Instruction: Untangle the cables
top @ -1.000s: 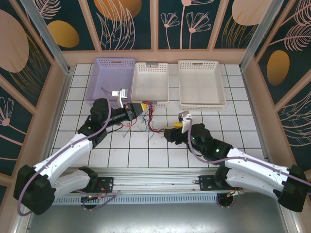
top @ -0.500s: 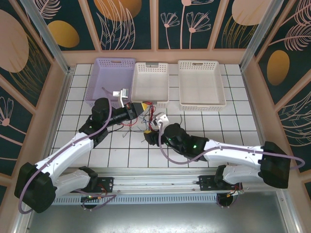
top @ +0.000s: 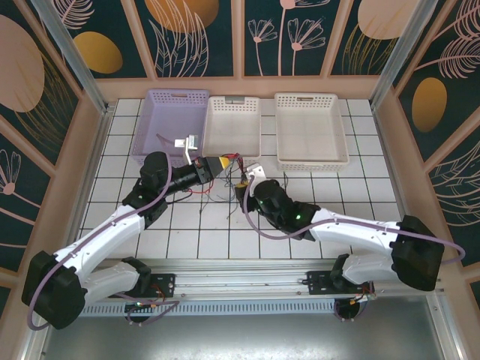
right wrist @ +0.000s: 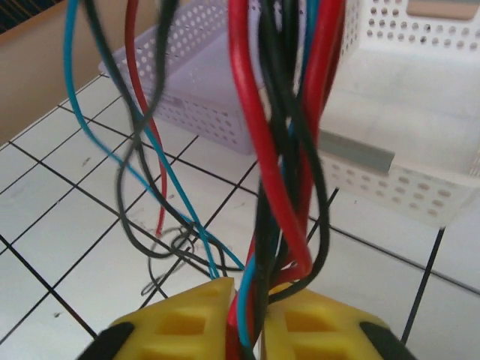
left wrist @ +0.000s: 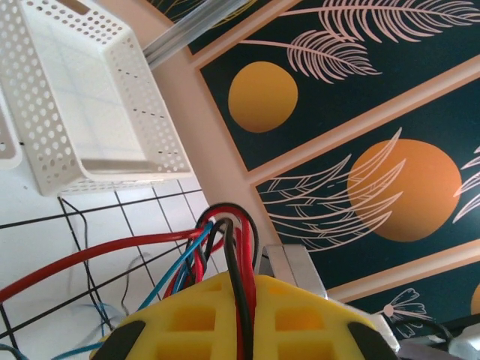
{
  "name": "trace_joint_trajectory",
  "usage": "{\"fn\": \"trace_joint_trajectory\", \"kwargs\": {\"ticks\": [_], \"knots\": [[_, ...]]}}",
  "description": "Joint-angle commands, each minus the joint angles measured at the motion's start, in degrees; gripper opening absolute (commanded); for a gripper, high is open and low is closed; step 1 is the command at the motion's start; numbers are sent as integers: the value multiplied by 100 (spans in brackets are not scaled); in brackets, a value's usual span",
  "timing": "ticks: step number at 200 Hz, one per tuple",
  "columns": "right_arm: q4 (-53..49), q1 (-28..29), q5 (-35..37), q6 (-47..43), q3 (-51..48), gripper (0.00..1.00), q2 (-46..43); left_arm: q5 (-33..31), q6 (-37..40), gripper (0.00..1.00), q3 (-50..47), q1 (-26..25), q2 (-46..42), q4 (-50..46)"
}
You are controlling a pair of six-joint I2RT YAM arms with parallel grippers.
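1. At the left end of the basket row we see the lilac basket (top: 176,124), standing on the white tiled table (top: 360,202).
2. The left gripper (top: 222,166) is just in front of the gap between the lilac basket and the middle white basket (top: 233,127). In the left wrist view its yellow jaws are clenched on the cables (top: 225,187), with red, black and blue strands passing between them.
3. The cables run as one bundle between the two grippers. Loose strands trail onto the tiles below and to the left of it.
4. The right gripper (top: 244,185) is just beside the left gripper, on its near right side. In the right wrist view we see its yellow jaws pinching the same bundle. Red, black and teal strands rise from the narrow gap between them, and a small dark tangle lies on the tiles behind.
5. The right white basket (top: 311,131) has a black strand reaching its front edge.
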Motion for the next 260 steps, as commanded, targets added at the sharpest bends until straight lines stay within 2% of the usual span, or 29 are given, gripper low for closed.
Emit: {"fn": "trace_joint_trajectory", "kwargs": {"ticks": [1, 30, 38, 53, 59, 80, 106, 178, 226, 238, 260], "knots": [[339, -231, -608, 235, -212, 2, -437, 195, -89, 0, -4, -33, -192, 385], [320, -381, -893, 370, -433, 0, -916, 271, 60, 0, 54, -34, -237, 240], [277, -410, -929, 403, -472, 0, -1057, 294, 161, 10, 94, -35, -251, 132], [221, -499, -1061, 451, -556, 0, -1346, 390, 340, 37, 135, -35, -301, -54], [187, -545, -1135, 469, -585, 0, -1473, 430, 438, 45, 143, -35, -331, -134], [76, -717, -1449, 489, -656, 0, -1882, 448, 796, 60, 72, -31, -543, -419], [-85, -859, -1808, 418, -667, 0, -2284, 457, 1114, 67, -212, -34, -844, -551], [-305, -956, -2748, 349, -494, 0, -2431, 688, 1507, 68, -505, -35, -690, -601], [-307, -958, -2926, 378, -430, 0, -2344, 1086, 1336, 64, -482, -35, -455, -197], [-326, -955, -2934, 383, -415, 0, -2322, 1155, 1296, 56, -513, -35, -449, -146], [-394, -958, -2848, 393, -400, 0, -2295, 1159, 1356, 24, -552, -32, -509, -202]]}}
